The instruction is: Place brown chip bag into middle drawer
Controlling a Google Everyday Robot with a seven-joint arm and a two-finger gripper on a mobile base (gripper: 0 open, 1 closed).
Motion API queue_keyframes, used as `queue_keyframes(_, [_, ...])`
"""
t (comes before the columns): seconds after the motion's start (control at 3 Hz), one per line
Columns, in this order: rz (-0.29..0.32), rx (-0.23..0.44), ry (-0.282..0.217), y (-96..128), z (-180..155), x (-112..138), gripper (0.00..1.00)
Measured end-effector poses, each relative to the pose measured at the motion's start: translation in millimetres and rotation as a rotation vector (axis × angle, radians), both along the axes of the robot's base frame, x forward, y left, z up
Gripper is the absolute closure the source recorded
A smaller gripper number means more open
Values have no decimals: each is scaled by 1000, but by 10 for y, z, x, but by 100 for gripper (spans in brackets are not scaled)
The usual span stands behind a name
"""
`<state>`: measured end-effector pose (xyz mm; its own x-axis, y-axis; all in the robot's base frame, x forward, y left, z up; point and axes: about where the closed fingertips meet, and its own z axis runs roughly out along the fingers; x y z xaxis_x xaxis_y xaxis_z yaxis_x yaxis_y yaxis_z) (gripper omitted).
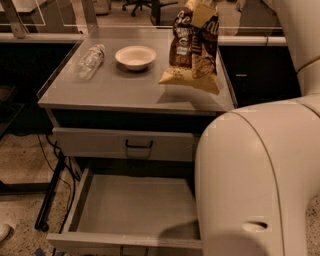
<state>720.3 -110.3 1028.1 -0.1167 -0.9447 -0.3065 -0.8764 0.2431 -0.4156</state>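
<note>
The brown chip bag (192,52) hangs in the air above the right part of the cabinet top (125,87), its yellow lower edge tilted. My gripper (200,12) is at the top edge of the camera view, shut on the bag's upper end. The middle drawer (135,207) is pulled open below, grey with a bare floor. My arm's big white body covers the drawer's right part.
A white bowl (135,56) and a clear plastic bottle (90,61) lie on the cabinet top to the left of the bag. A shut grey drawer front with a black loop handle (138,145) sits above the open drawer. Cables hang at the left.
</note>
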Motion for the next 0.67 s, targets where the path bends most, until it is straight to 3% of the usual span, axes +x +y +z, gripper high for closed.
queue_keyframes(0.67, [-66,-20,4,-189,254,-758,100])
